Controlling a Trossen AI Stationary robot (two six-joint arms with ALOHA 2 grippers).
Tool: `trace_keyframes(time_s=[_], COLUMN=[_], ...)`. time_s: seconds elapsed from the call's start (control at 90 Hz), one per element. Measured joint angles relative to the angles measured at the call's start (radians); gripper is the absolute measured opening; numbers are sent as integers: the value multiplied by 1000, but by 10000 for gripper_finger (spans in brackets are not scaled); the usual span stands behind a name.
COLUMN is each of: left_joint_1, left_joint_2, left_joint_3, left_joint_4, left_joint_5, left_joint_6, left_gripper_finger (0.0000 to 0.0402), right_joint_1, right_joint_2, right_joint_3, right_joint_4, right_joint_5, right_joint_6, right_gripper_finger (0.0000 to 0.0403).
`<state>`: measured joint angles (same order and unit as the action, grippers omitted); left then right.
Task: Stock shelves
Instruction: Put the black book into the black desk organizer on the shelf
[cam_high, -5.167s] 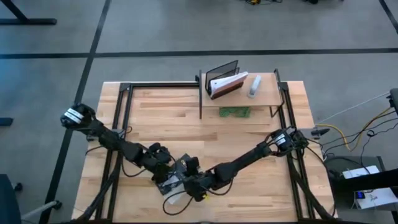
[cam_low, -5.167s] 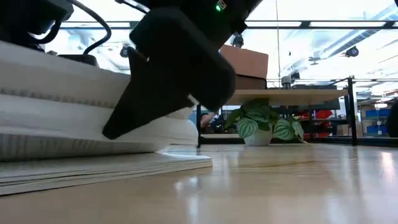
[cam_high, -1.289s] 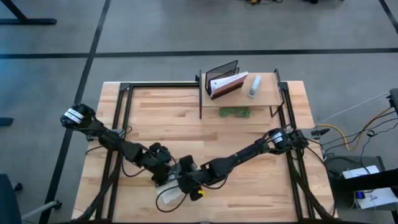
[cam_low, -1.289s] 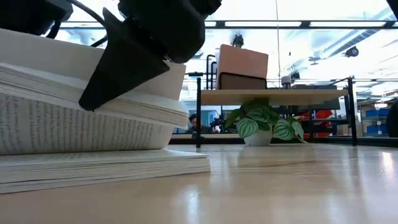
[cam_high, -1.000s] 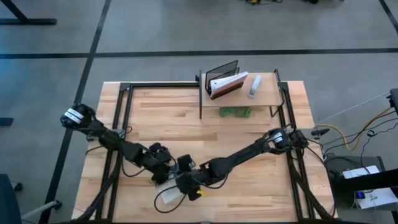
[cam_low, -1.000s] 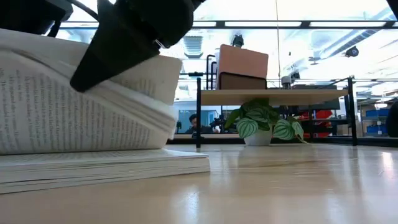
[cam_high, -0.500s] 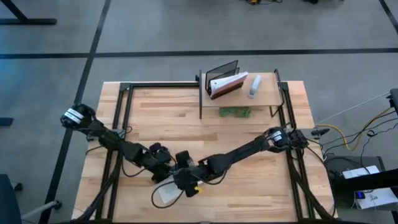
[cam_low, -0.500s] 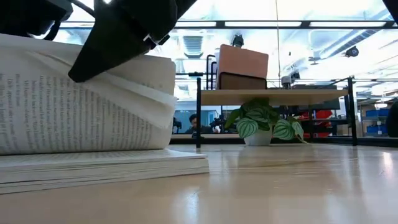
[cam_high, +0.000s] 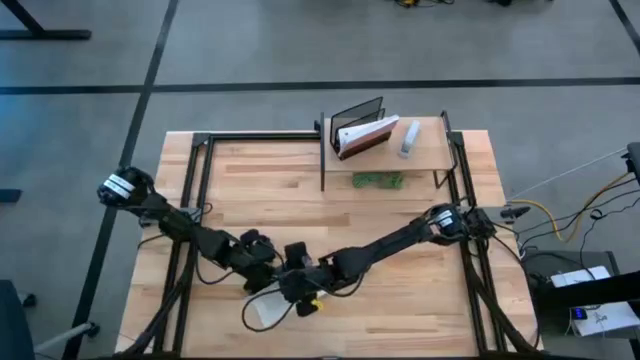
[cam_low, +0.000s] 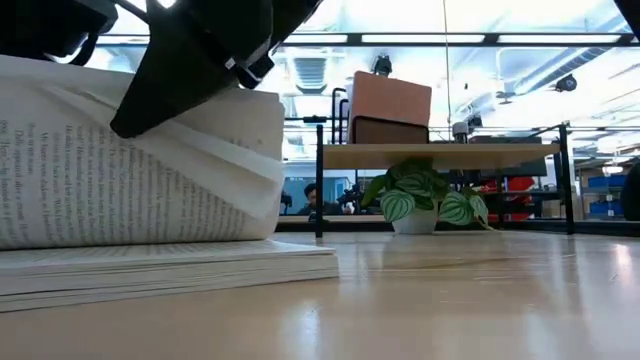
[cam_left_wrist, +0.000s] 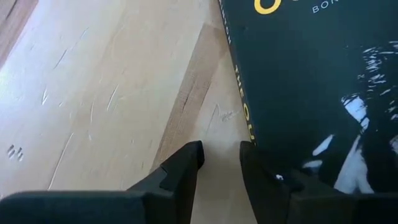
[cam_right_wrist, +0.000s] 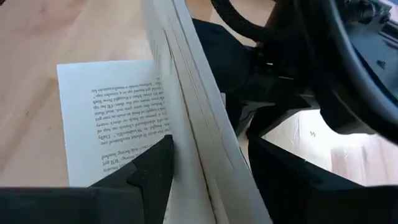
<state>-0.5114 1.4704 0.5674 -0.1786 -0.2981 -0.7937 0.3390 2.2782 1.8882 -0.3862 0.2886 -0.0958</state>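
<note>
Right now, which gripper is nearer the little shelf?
The right gripper, narrowly. Both are at the open book, well short of the shelf; the left gripper sits slightly farther off.

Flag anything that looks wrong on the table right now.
The book at the near edge has fallen open: the right tool is clamped on a sheaf of its pages, not the whole book, so they fan up while other pages lie flat on the table. The left tool sits beside its dark cover.

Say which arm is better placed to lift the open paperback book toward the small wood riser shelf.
Probably right. The right gripper straddles the open paperback book's raised pages, while the left gripper sits beside the dark cover, gripping nothing. The small wood riser shelf stands on the right arm's side.
</note>
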Motion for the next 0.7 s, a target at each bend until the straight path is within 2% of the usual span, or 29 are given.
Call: trace_keyframes(time_s=[0.5,0.7], left_joint_1=[0,0], left_joint_2=[0,0], left_joint_3=[-1,-2], left_joint_4=[5,6], left_joint_5=[-3,-3], left_joint_6=[0,0], left_gripper_finger=[109,101], right_joint_1=[1,0], right_joint_2=[93,93], right_joint_3=[-2,-2], right_joint_4=[25,25], right_joint_5=[-9,-21], right_joint_6=[25,25], right_gripper_finger=[187,215])
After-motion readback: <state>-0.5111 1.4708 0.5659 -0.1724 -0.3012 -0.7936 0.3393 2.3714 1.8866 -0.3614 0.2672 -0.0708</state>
